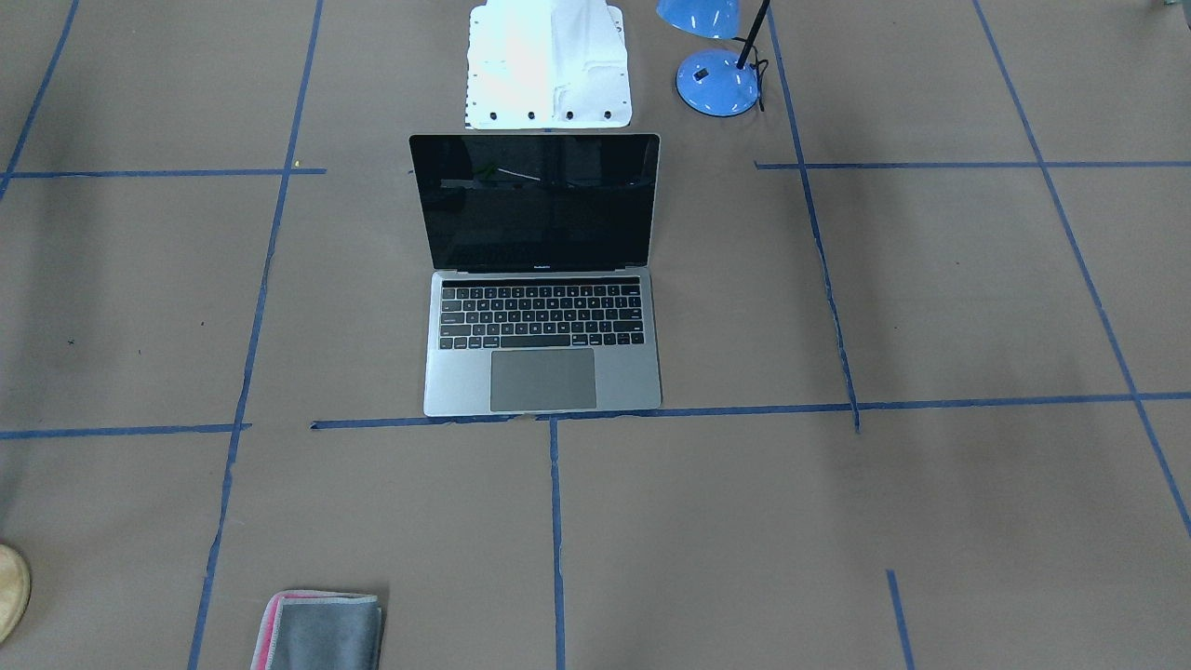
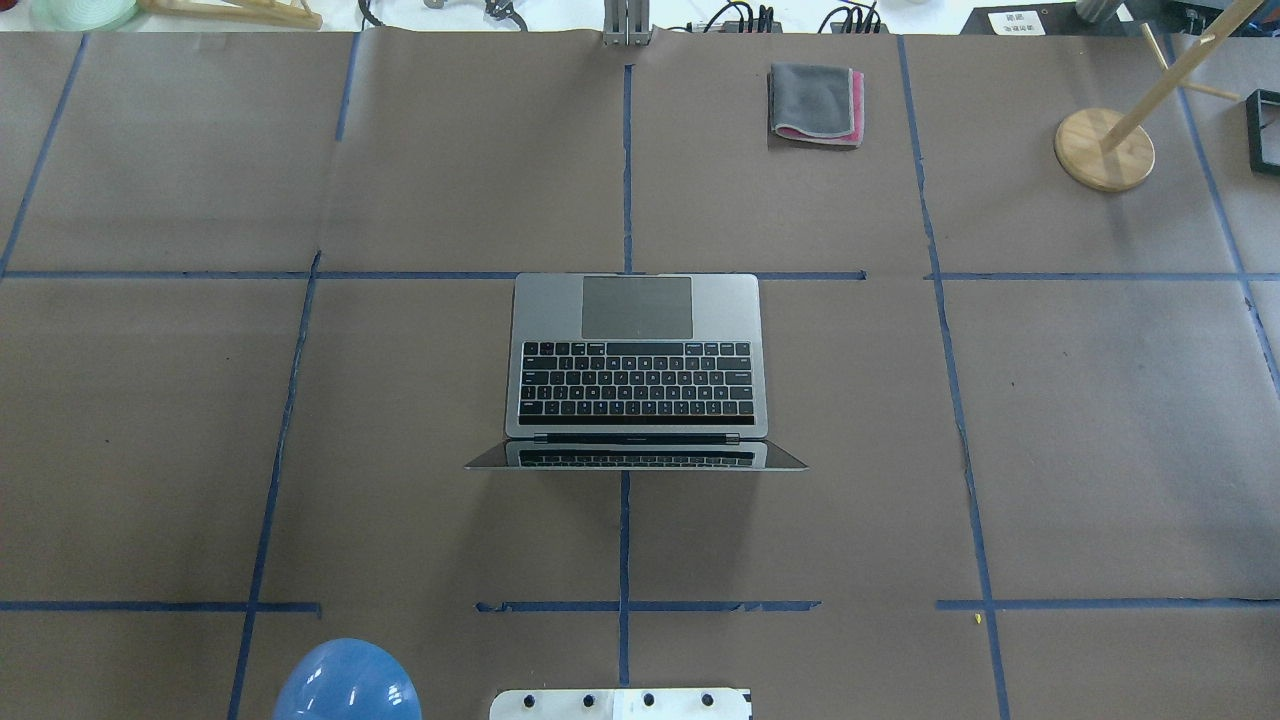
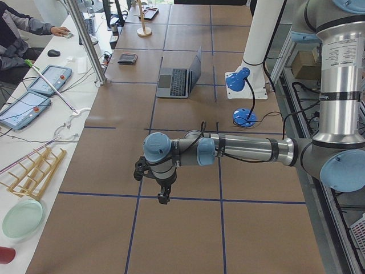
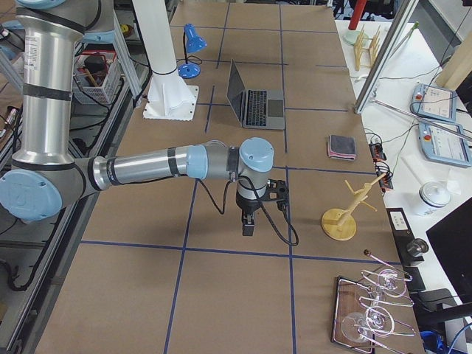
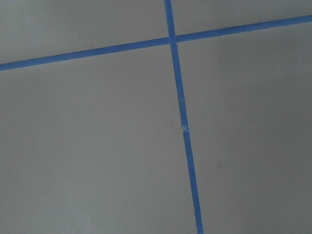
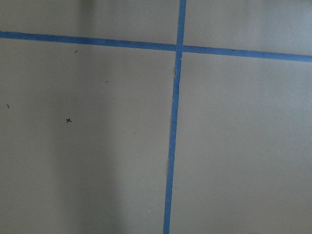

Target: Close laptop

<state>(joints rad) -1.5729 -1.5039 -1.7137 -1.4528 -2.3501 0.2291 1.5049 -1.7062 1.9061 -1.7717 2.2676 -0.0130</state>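
The laptop [image 1: 542,279] stands open in the middle of the table, its black screen upright and its keyboard and trackpad facing away from the robot. It also shows in the overhead view [image 2: 635,370] and both side views [image 3: 179,77] [image 4: 254,99]. My left gripper [image 3: 163,197] hangs over bare paper far from the laptop, toward the table's left end. My right gripper [image 4: 248,225] hangs likewise toward the right end. I cannot tell if either is open or shut. Both wrist views show only brown paper and blue tape.
A blue desk lamp [image 1: 716,79] stands by the white robot base [image 1: 547,65], behind the laptop's screen. A folded grey-and-pink cloth [image 2: 815,103] lies at the far edge. A wooden stand [image 2: 1105,150] is at the far right.
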